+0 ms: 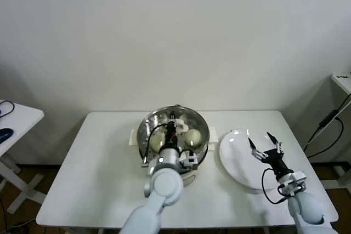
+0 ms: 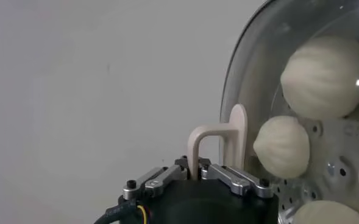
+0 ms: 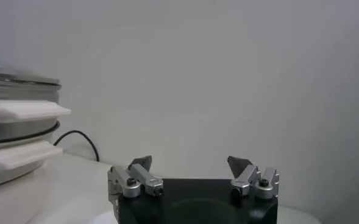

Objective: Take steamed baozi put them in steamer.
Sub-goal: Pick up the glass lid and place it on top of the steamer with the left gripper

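The steamed baozi [image 2: 323, 75] are sitting inside the steamer [image 1: 151, 121], on its tray full of little holes. At least four soft cream buns are showing in the left wrist view, lying near each other on that tray. The steamer is standing in the middle of the white table [image 1: 93, 168], on its cream base with side handles [image 3: 24, 111].

The left gripper [image 1: 171, 130] is reaching over the steamer, and its jaws are pinching shut on the white lid handle [image 2: 220, 141]. It is holding the glass lid [image 2: 237, 91] right over the buns, so I think it is covering the pot to keep the steam in.

The white plate [image 1: 238, 160] is lying just beside the steamer with no buns on it. The right gripper [image 1: 266, 149] is hovering over that plate with its jaws spread wide and nothing in them. It looks like it is just waiting.
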{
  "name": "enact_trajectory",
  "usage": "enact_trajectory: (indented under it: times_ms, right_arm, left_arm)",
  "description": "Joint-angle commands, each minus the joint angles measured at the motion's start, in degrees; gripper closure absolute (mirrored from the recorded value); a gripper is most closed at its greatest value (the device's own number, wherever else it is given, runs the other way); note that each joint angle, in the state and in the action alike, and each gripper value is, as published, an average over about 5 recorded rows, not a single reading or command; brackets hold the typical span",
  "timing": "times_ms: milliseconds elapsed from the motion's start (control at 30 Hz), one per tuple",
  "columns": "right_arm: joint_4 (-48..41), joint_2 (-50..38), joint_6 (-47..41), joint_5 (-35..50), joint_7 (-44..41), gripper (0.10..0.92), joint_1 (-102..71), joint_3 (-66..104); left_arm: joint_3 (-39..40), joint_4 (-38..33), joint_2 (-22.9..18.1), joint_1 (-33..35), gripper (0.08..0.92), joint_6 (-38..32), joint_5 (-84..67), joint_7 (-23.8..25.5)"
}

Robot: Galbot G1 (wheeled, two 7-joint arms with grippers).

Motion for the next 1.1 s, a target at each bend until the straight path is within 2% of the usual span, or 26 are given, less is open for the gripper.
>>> enact_trajectory:
  times_ms: [33,1100]
  right_arm:
    - [-0.07,0.27,0.04,-0.15,-0.07,0.203,0.02,-0.01]
    - [-0.19,0.89,0.25,-1.76,-0.44,0.203,0.53,0.11]
  left_arm:
    - [0.02,0.53,-0.06,-0.08,0.841,-0.19,-0.16,0.06]
    - [-0.54,0.33,0.58,0.26,0.841,-0.75,-1.16,-0.88]
